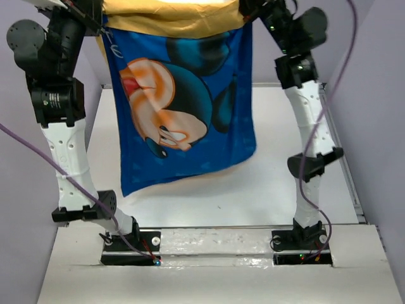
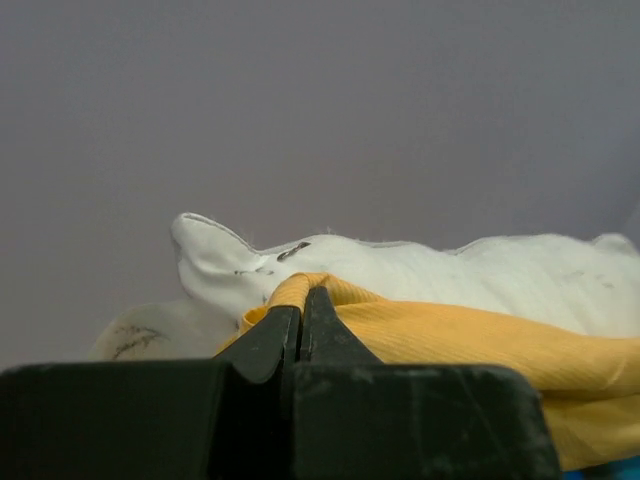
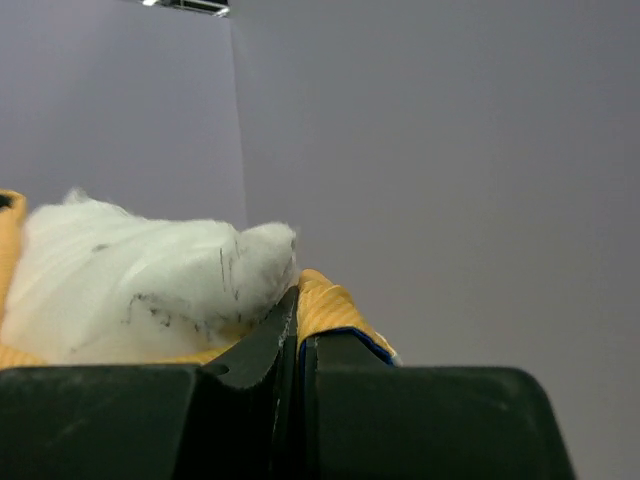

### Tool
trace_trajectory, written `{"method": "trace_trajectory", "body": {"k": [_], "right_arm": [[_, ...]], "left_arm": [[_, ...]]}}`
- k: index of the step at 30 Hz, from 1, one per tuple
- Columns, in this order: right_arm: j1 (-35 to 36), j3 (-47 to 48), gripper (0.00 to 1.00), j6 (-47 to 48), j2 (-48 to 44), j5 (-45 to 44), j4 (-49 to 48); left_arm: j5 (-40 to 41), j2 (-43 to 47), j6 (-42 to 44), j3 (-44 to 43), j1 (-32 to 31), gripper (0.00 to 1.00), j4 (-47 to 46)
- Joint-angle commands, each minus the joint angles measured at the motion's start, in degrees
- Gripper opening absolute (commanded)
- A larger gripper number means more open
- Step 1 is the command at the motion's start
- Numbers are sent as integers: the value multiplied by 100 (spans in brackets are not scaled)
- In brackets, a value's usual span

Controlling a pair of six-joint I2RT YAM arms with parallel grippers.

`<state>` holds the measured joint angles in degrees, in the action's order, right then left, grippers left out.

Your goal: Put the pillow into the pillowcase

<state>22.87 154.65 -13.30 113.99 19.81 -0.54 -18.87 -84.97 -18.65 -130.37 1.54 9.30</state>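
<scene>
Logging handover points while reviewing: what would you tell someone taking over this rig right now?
Left gripper: shut on the pillowcase rim, pinching yellow fabric.
Right gripper: shut on another part of the rim.
Pillowcase: held up high, hanging above the table, blue mouse face toward the top camera.
Pillow: white top shows above the yellow rim; how deep it sits cannot be seen.
Left: probably settle it fully inside, then set it down.

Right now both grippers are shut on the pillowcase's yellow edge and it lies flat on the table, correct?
Not flat: the pillowcase hangs in the air above the table, as the top external view shows. The left gripper and right gripper are indeed shut on its yellow edge.
</scene>
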Motion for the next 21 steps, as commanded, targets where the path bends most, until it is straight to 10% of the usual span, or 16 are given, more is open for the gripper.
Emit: {"method": "trace_trajectory", "body": {"k": [1, 6, 9, 11, 14, 21], "right_arm": [[-37, 605, 0, -893, 679, 59, -2101], [-388, -578, 0, -1481, 113, 803, -2768], [-687, -514, 0, -2506, 535, 1777, -2653], [-889, -943, 0, -2905, 720, 2584, -2706], [-1153, -2435, 0, -3152, 598, 3536, -2890], [-1873, -4618, 0, -3424, 782, 4618, -3435]], "left_arm": [[446, -62, 99, -2870, 259, 0, -53], [-413, 392, -208, -2646, 242, 0, 283], [-1617, 1470, -822, -104, 189, 0, -880], [-1603, 2915, -1471, 3174, 128, 0, -2938], [-1392, 3976, -1736, 5261, 83, 0, -3302], [-900, 6175, -2757, 9719, -1154, 45, -4630]]}}
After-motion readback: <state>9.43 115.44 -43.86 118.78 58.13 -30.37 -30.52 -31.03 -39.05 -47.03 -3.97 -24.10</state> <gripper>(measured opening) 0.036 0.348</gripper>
